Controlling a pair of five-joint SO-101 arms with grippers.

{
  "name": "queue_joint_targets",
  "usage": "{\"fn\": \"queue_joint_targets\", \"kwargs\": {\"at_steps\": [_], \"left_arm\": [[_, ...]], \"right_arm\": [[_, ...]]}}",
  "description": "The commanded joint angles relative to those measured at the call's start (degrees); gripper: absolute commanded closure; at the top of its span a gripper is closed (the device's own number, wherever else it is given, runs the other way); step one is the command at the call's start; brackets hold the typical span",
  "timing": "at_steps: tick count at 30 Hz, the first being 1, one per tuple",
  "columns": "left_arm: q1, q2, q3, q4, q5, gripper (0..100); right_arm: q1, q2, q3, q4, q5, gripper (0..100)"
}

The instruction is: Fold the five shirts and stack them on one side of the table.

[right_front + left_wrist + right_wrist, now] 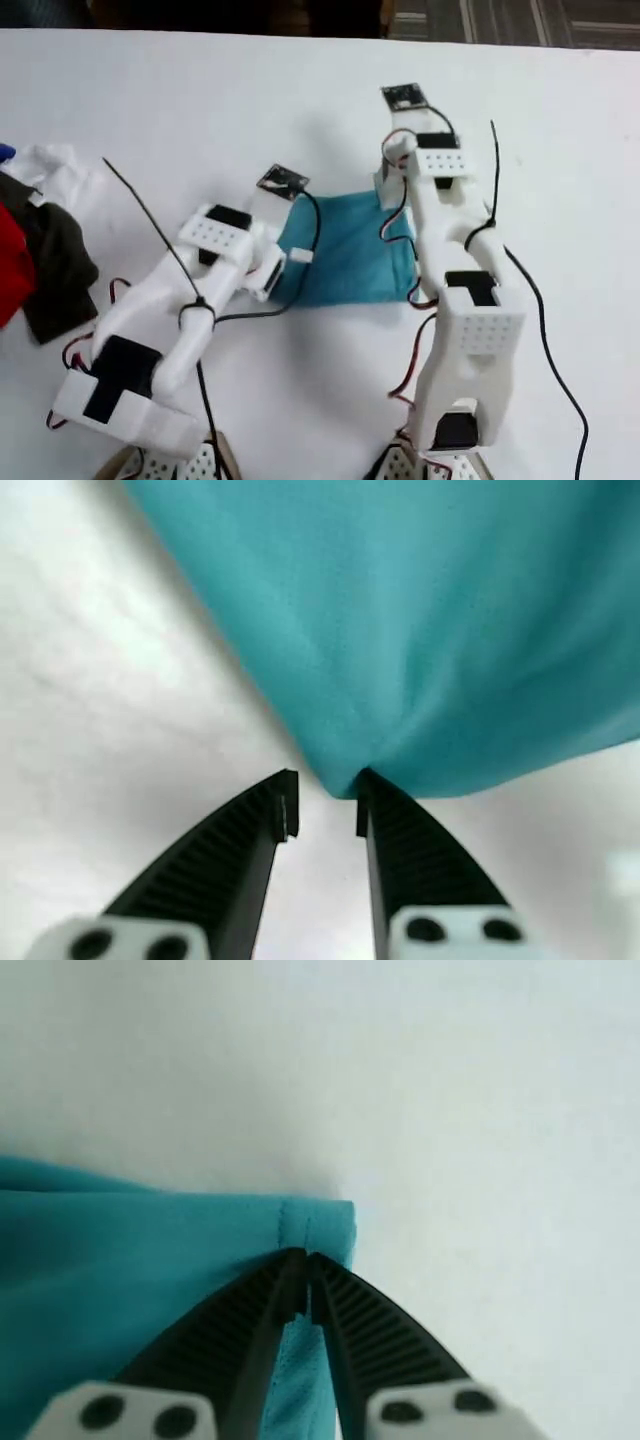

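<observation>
Pile (pixel 40 250) of shirts: well left of the teal shirt (pixel 350 255). Left gripper (pixel 325 802): released, tips at the teal shirt's left corner, corner lifted off the table (pixel 200 100). Right gripper (pixel 305 1262): clenched on the teal shirt's right hem.

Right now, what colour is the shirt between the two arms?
The shirt is plain teal, clearest in the left wrist view.

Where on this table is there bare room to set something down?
The far strip of the table, beyond the teal shirt, is bare; so is the side past the right arm. Crowded: the middle, both arms at the shirt, and the left edge with the shirt pile.
</observation>
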State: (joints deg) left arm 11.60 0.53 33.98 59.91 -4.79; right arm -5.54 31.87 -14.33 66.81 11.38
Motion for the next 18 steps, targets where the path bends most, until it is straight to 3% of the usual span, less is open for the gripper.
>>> {"fn": "queue_joint_targets", "kwargs": {"at_steps": [1,7,11,18], "left_arm": [[0.18,-1.58,-2.77,2.2,0.62,88],[-0.35,-1.58,-12.97,12.84,0.18,87],[-4.75,-1.58,-19.91,17.41,0.18,87],[-16.62,-1.58,-27.12,21.89,-2.11,87]], "right_arm": [[2.33,-0.92,-7.65,6.81,-0.53,97.8],[4.53,-7.34,-11.69,14.9,-0.53,97.8],[4.18,-14.46,-8.97,18.51,-0.53,97.8],[4.0,-29.67,11.34,11.12,-0.53,97.8]]}}
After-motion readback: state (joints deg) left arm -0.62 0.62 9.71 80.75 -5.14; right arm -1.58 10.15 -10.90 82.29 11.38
